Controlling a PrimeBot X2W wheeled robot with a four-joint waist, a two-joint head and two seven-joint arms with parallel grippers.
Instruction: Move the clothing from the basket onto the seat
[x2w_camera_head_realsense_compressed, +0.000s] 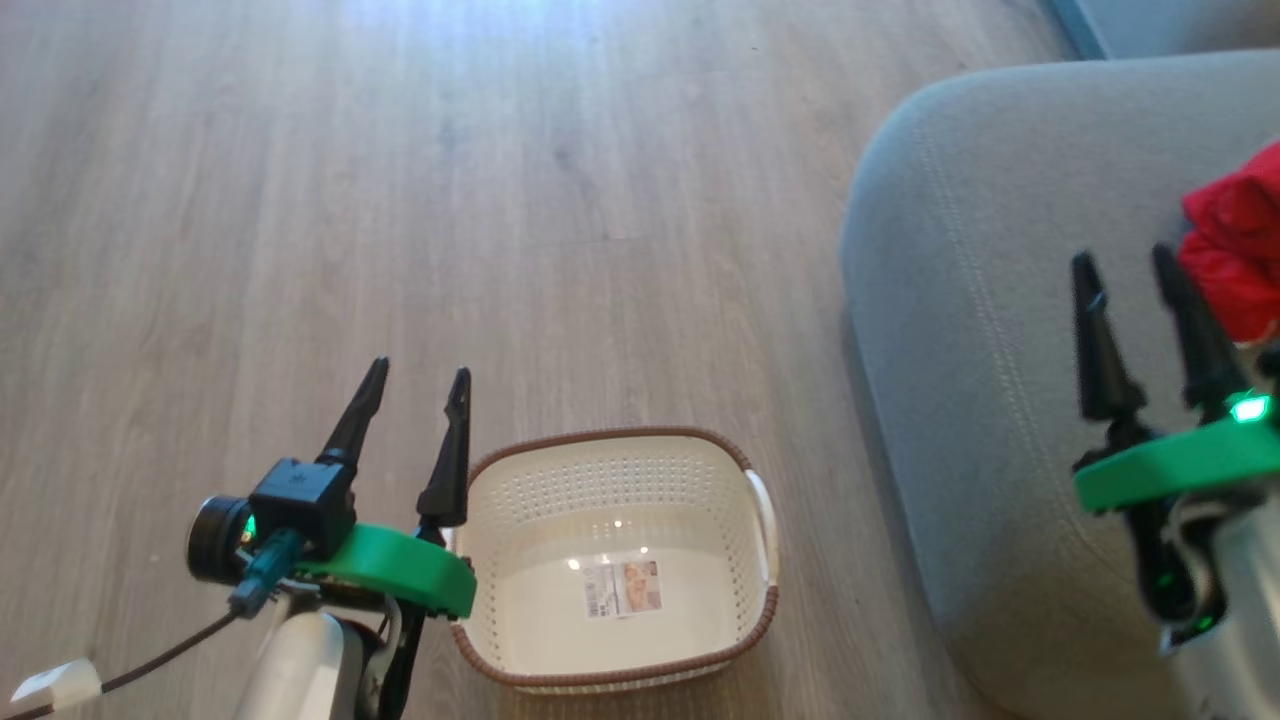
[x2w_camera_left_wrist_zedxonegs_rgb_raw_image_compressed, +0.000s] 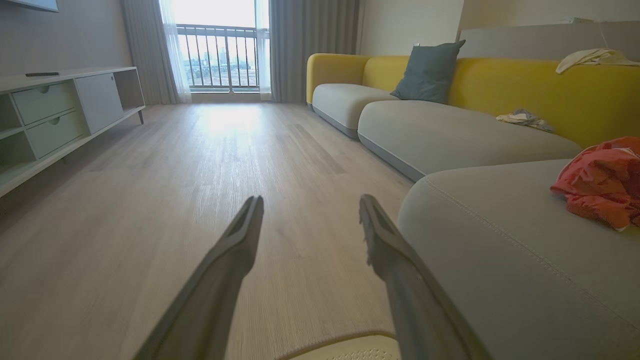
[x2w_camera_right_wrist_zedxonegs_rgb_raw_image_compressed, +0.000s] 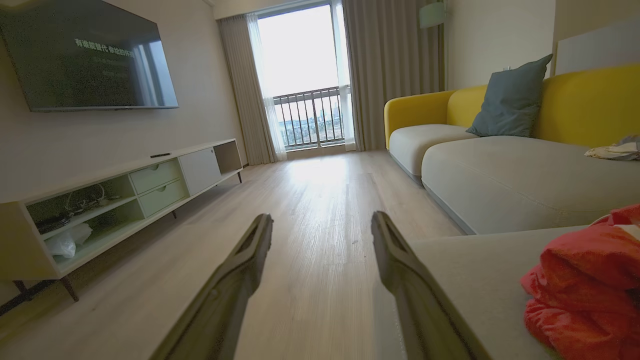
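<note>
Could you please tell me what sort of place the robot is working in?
Most likely a home living room: a long yellow-and-grey sofa, a wall-mounted television above a low cabinet, and a curtained balcony window.

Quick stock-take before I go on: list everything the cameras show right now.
floor: pale wood
seat: one, grey, right side of head view
clothing: one heap, red, on seat
basket: one, cream, brown rim, on floor left of seat, empty but for a label
cushion: one, blue-grey, against yellow sofa back
cloths: two, pale, farther along the sofa
cabinet: one, pale, along wall
television: one, dark, above cabinet
left gripper: open, black fingers, by basket's left rim
right gripper: open, black fingers, over seat
</note>
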